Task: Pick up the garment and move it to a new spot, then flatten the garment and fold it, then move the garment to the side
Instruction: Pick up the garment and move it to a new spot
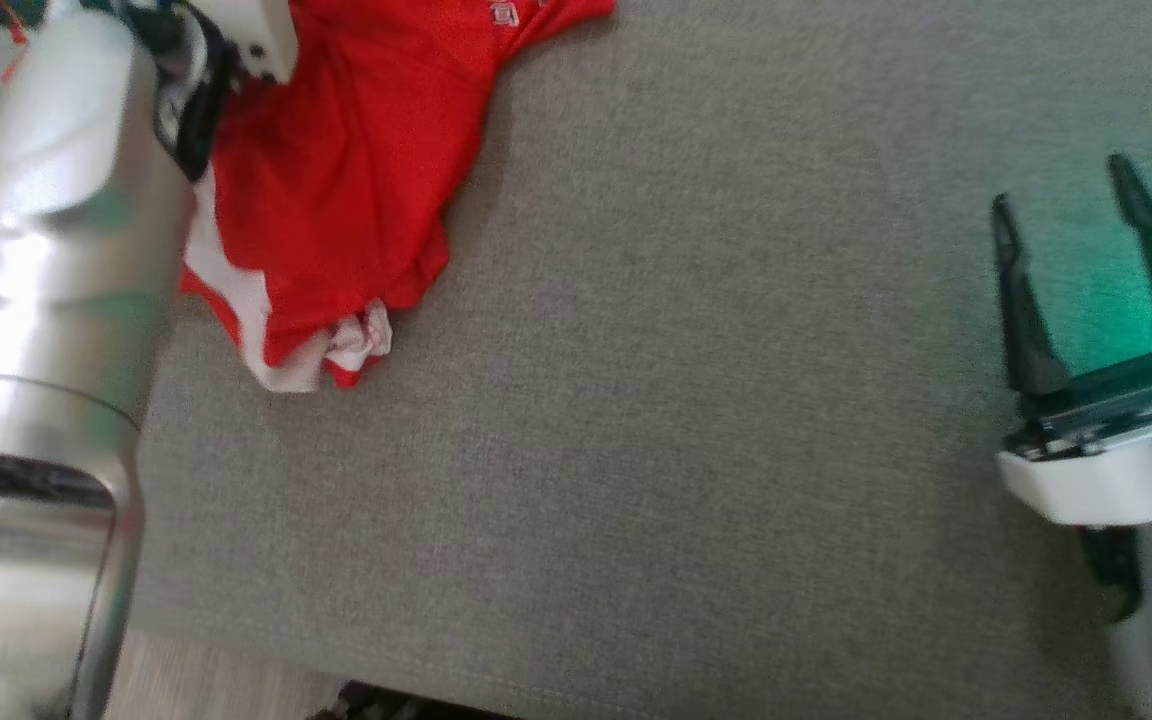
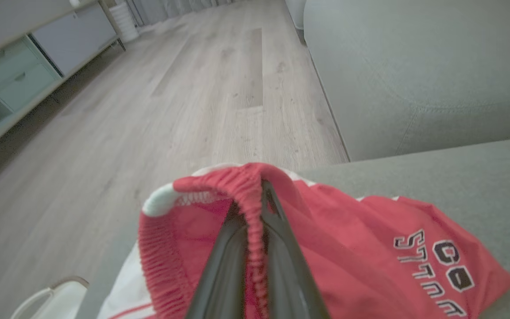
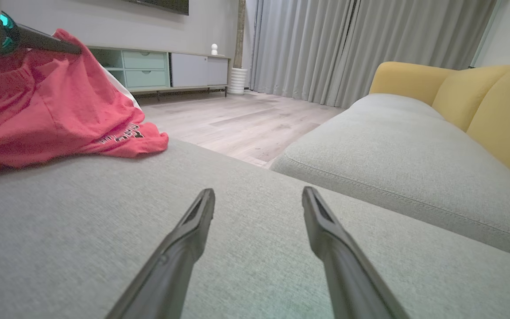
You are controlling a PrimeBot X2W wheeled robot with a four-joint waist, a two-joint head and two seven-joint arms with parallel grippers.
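The garment (image 1: 336, 190) is a pair of red shorts with white trim, crumpled at the far left of the grey cushion (image 1: 696, 420). In the left wrist view my left gripper (image 2: 261, 195) is shut on the garment's (image 2: 352, 248) ribbed red waistband, which is pinched between the two dark fingers and lifted into a peak. Black lettering shows on the cloth at the right there. My right gripper (image 1: 1061, 200) hovers open over the cushion's right side, well away from the garment (image 3: 51, 110), with nothing between its fingers (image 3: 193, 221).
The grey cushion's (image 2: 458, 177) edge drops to a wooden floor (image 2: 184, 102) beside the garment. A second grey seat (image 3: 396, 150) with yellow backrests (image 3: 489, 102) lies across a gap. A low cabinet (image 3: 162, 71) and curtains (image 3: 348, 44) stand beyond. My left forearm (image 1: 46, 300) fills the head view's left edge.
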